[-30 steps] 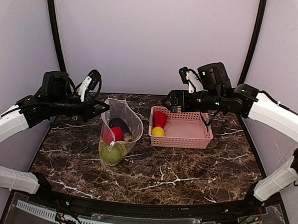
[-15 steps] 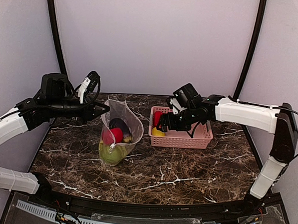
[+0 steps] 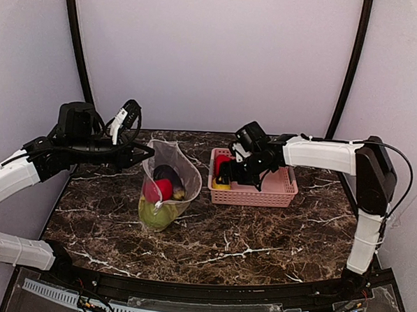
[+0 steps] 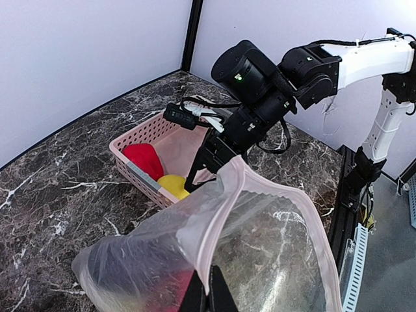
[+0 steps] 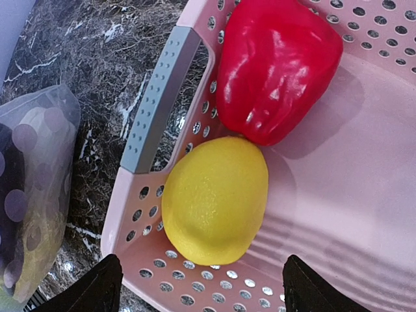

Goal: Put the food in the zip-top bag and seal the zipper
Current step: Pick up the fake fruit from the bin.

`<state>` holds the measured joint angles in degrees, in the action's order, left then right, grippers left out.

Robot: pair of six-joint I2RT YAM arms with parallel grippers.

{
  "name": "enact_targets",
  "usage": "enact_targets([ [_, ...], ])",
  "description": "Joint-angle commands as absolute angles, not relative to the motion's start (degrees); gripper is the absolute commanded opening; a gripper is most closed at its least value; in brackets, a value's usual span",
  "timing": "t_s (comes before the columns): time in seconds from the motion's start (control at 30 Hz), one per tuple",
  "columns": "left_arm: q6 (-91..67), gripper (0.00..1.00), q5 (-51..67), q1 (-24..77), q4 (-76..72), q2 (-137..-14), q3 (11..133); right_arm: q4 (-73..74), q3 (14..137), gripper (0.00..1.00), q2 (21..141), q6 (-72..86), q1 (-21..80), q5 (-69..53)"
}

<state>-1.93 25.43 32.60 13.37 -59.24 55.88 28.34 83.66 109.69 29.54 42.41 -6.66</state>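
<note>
The clear dotted zip-top bag (image 3: pixel 166 189) stands open left of centre, holding a green cabbage (image 3: pixel 156 213), a red piece (image 3: pixel 159 188) and a dark piece. My left gripper (image 3: pixel 148 151) is shut on the bag's mouth edge, the zipper strip (image 4: pixel 214 224), and holds it up. A red bell pepper (image 5: pixel 276 65) and a yellow round piece (image 5: pixel 216 198) lie in the pink basket (image 3: pixel 262 195). My right gripper (image 3: pixel 226 179) is open, its fingertips (image 5: pixel 104 286) straddling the yellow piece just above it, not touching.
The pink lattice basket (image 5: pixel 153 107) has a grey handle on its left end, close to the bag (image 5: pixel 32 188). The marble table (image 3: pixel 260 235) spreads in front. Dark frame posts stand at the back corners.
My right arm has swung down and left from above the basket into its left end, over the yellow piece. The left arm and bag have stayed still.
</note>
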Motion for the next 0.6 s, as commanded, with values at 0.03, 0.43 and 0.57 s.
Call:
enact_targets([
  [0.03,-2.1,0.01,26.7,32.2,11.8,-58.9,55.5,27.4,87.2,0.84,113.4,30.0,42.2,-7.5],
  [0.43,-2.0,0.01,26.3,32.3,11.9,-58.6,55.5,28.6,88.4,0.85,117.5,30.4,42.2,-6.7],
  [0.57,-2.0,0.01,26.3,32.3,11.9,-58.7,55.5,28.9,88.2,0.83,118.2,30.8,42.3,-5.2],
])
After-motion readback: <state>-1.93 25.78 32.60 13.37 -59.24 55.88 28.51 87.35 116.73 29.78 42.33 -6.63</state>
